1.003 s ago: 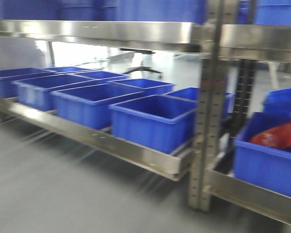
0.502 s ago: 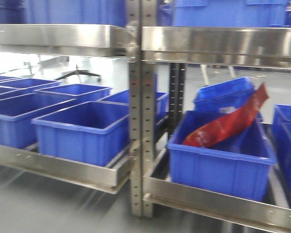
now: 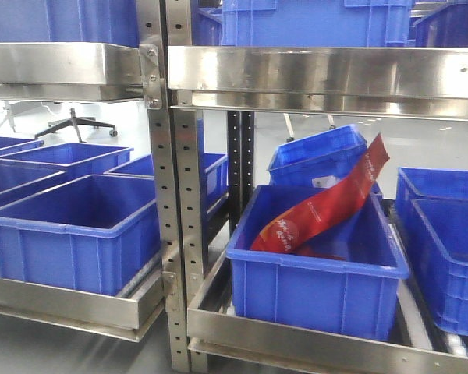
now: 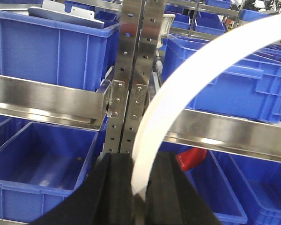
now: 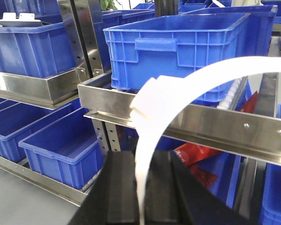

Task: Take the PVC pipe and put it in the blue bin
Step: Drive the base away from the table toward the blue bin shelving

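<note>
Two hands, two PVC pipes: white, each bowed into an arc, not yet in any bin. One pipe pinched between the pressed-in fingers of the left hand, rising and curving off to that hand's right. Other pipe clamped the same way in the right hand, with a thicker coupling just above the fingers. Neither hand spread.

Ahead of and below both hands: blue bin on the lower table level, holding a red bag propped against its back wall. More blue bins off to the hands' left, past the upright post. Upper rail straight ahead of the hands, crossing behind the arc in both wrist views.

Risks, as a judgement:
- Top of either arc catching the upper rail or the post on the way in, because of the tall bow.
- Springing straight on release and flicking back out of the bin.
- Landing on the red bag and sliding over the rim.
- Slipping in either pinch under the bending load.
</note>
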You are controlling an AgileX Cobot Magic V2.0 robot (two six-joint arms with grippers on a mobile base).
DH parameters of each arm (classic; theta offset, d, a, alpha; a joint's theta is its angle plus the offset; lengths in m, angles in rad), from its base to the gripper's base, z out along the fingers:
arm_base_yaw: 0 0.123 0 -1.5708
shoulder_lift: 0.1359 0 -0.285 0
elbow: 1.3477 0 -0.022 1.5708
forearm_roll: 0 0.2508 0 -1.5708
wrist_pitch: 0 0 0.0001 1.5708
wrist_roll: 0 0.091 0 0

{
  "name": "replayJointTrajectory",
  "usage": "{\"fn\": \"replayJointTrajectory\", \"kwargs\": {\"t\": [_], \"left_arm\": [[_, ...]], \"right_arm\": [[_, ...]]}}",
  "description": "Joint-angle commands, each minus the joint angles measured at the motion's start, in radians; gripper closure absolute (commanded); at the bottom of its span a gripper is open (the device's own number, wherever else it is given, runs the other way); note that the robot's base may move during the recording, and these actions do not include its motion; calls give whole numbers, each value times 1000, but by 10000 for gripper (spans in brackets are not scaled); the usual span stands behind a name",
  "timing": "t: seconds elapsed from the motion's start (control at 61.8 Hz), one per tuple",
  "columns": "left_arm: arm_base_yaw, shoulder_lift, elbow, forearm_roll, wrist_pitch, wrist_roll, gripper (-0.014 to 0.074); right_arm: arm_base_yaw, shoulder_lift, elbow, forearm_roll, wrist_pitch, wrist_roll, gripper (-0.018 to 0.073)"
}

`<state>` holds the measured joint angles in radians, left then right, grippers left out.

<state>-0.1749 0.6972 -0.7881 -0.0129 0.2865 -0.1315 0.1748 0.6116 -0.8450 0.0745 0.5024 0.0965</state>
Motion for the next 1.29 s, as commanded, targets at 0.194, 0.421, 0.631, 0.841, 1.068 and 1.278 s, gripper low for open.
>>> {"fn": "replayJointTrajectory", "kwargs": {"t": [0.194, 0.421, 0.631, 0.841, 1.068, 1.278], "left_arm": [[2, -2, -2, -3, -28, -1, 707], [2, -2, -2, -3, -31, -1, 707], [2, -2, -2, -3, -31, -1, 707], [2, -2, -2, -3, -33, -1, 707], [2, -2, -2, -3, -33, -1, 707], [2, -2, -2, -3, -33, -1, 707]], "right_arm": [[-1, -7, -2, -12, -25, -3, 727], [-1, -7, -2, -12, -25, -3, 727], [-1, -7, -2, -12, -25, -3, 727], [-1, -7, -2, -12, -25, -3, 727], [-1, -7, -2, -12, -25, -3, 727], [-1, -7, -2, -12, -25, -3, 727]]}}
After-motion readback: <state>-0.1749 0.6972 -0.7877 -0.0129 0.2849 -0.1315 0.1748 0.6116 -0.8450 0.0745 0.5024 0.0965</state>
